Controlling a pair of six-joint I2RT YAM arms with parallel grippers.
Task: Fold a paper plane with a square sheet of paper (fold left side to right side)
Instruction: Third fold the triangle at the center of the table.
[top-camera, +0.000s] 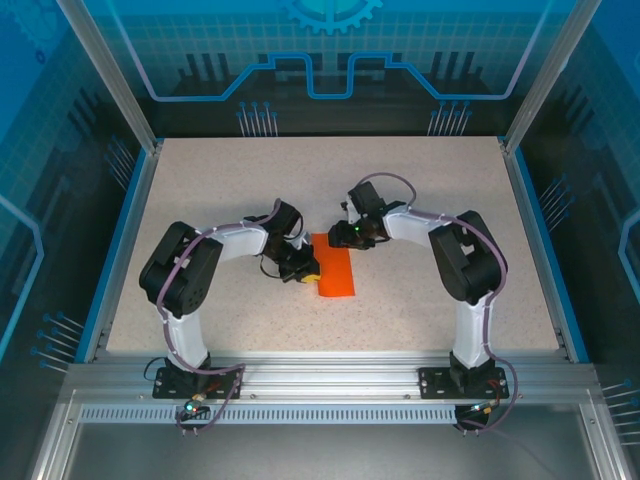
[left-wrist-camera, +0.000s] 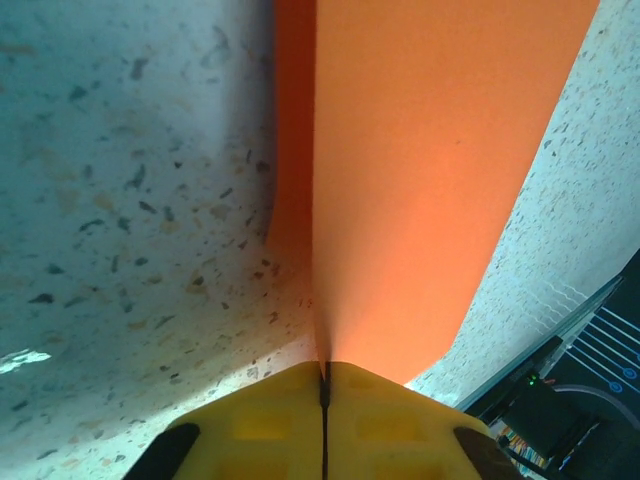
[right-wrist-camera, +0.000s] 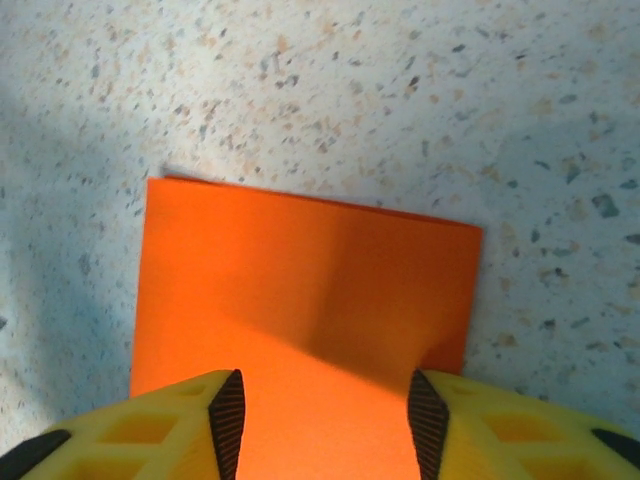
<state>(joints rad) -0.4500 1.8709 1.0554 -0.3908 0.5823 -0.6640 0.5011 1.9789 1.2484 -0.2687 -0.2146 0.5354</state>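
Observation:
The square sheet of paper (top-camera: 334, 272) is bright orange and shows as a tall narrow rectangle in the middle of the table, a flap doubled over itself. My left gripper (top-camera: 308, 275) sits at its left edge. In the left wrist view the yellow jaws are pressed together on the edge of the sheet of paper (left-wrist-camera: 420, 180), which rises from my left gripper (left-wrist-camera: 324, 375) off the tabletop. My right gripper (top-camera: 345, 238) hovers at the sheet's far end. Its fingers stand apart over the sheet of paper (right-wrist-camera: 300, 260), nothing between them at my right gripper (right-wrist-camera: 325, 410).
The speckled tabletop (top-camera: 220, 190) stretches free all round the sheet. Blue rails (top-camera: 120, 250) border its sides, and an aluminium frame (top-camera: 330, 385) with both arm bases runs along the near edge. Transparent blue walls enclose the cell.

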